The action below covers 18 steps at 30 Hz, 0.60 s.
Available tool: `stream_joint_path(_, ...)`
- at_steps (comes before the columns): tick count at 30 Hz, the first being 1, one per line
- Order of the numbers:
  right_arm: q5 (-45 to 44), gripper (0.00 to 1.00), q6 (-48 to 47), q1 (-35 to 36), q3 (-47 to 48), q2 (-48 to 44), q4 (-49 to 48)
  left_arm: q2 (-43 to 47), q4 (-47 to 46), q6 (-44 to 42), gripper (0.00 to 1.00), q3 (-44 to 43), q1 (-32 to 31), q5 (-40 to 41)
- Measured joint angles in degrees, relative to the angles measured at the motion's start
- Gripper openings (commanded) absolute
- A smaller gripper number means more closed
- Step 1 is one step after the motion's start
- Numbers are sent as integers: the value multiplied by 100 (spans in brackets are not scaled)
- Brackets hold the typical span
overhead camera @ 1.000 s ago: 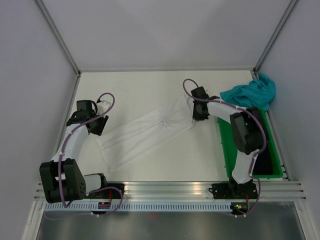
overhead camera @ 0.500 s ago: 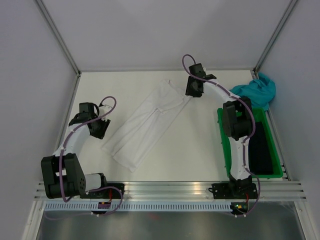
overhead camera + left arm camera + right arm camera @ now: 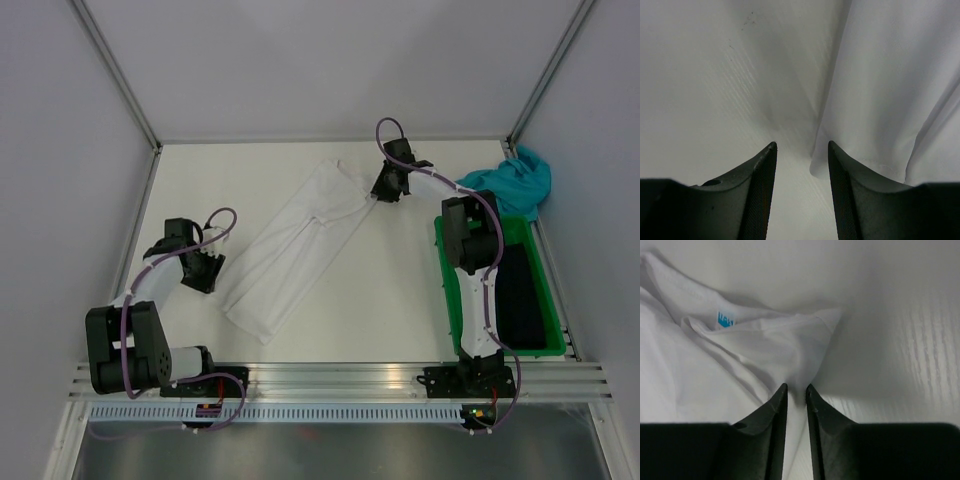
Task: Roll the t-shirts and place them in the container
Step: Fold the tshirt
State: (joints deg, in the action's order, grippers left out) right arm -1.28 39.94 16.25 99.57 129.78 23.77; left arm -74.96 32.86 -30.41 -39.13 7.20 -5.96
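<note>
The white t-shirt (image 3: 300, 240) lies folded into a long strip, running diagonally from the far middle of the table towards the near left. My right gripper (image 3: 383, 192) is at its far collar end. In the right wrist view the jaws (image 3: 796, 386) stand a narrow gap apart, with the shirt's (image 3: 715, 365) folded edge running down between the tips. My left gripper (image 3: 207, 272) is beside the strip's near left edge. It is open (image 3: 801, 144), and a corner of the shirt (image 3: 890, 90) lies by its right finger. The teal-blue t-shirt (image 3: 510, 185) is bunched at the far right.
A green bin (image 3: 452, 300) stands along the right side next to the right arm, with the teal shirt draped over its far end. Grey walls close the table on the left, the far side and the right.
My right gripper carried the white shirt's collar end towards the far side, swinging the strip steeper, then its jaws came apart. My left gripper drifted slightly nearer and stayed open.
</note>
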Motion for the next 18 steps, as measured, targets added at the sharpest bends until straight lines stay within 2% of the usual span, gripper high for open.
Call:
stream_joint_path(2,81,19,197,-59,76,127,-146,28,2,2,51,0,7,-50)
stream_joint_path(4,260,6,428,-140,83,208,-391,118,9,15,51,0,13,-175)
stream_joint_path(6,452,0,673,-212,59,302,-664,291,39,37,52,13,13,-391)
stream_joint_path(9,640,0,892,-304,323,527,-820,625,109,50,52,24,13,-785)
stream_joint_path(12,710,1,994,-345,1237,1106,-763,820,125,50,53,57,13,-1104)
stream_joint_path(14,706,8,1025,-361,1759,1412,-695,813,136,48,53,85,11,-1259)
stream_joint_path(15,704,26,1023,-361,2096,1620,-638,789,146,48,53,96,11,-1320)
stream_joint_path(17,752,48,1025,-367,2544,1845,-577,732,170,46,53,109,11,-1405)
stream_joint_path(18,717,51,986,-367,2695,1893,-509,715,177,46,53,109,11,-1419)
